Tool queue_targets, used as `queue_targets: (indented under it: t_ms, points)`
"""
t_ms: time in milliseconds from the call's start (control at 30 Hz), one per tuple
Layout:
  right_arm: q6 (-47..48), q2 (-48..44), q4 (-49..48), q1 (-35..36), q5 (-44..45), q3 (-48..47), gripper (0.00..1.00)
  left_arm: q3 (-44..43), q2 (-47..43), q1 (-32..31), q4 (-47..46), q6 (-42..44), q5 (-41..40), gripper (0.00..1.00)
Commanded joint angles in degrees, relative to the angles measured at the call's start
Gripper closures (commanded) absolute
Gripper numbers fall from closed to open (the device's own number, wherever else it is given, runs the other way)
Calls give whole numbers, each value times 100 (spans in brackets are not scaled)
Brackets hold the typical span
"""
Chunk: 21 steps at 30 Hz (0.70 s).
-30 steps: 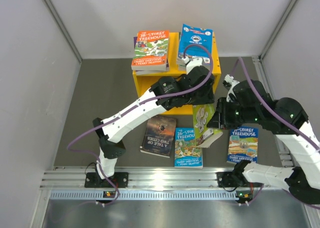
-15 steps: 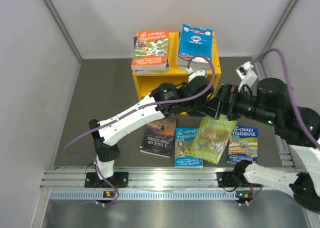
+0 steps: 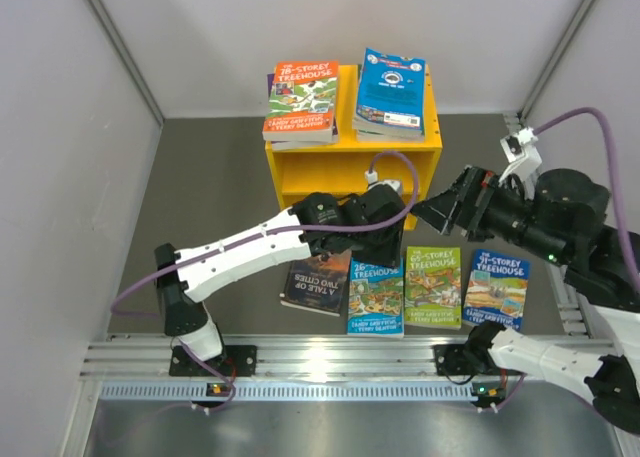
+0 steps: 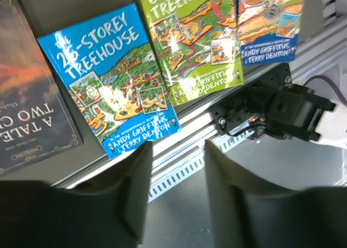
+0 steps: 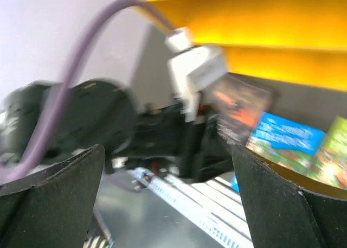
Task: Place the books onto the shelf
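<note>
4 books [image 3: 433,287] lie flat in a row below the left gripper [image 4: 178,150], whose narrowly parted, empty jaws hover over the blue 26-Storey book [image 4: 111,80]. The right gripper [image 5: 168,161], spread wide and holding nothing, faces the yellow shelf [image 5: 260,36]. On the shelf's top sit 2 stacks [image 3: 303,102].

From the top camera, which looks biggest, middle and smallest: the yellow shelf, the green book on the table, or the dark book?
1. Yellow shelf: clearly the largest.
2 and 3. Green book and dark book: they look about alike. The left arm hides part of the dark one, so I won't rank them.
</note>
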<state>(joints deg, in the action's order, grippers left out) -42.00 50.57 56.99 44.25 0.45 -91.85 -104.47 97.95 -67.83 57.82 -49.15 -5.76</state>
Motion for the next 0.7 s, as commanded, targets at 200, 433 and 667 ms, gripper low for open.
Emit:
queue_targets:
  t_ms: [200,433,667]
  points:
    - [-908,-29,1800,-267,1468,2387,0,1955,-680,-37,-1922,476,514,19]
    - [78,-82,-186,-2121,-1640,4455,9,2631,-776,120,-1484,99,40,18]
    - [-98,155,-1610,-2114,-2391,5607,25,4853,-1735,376,-3097,-323,1066,18]
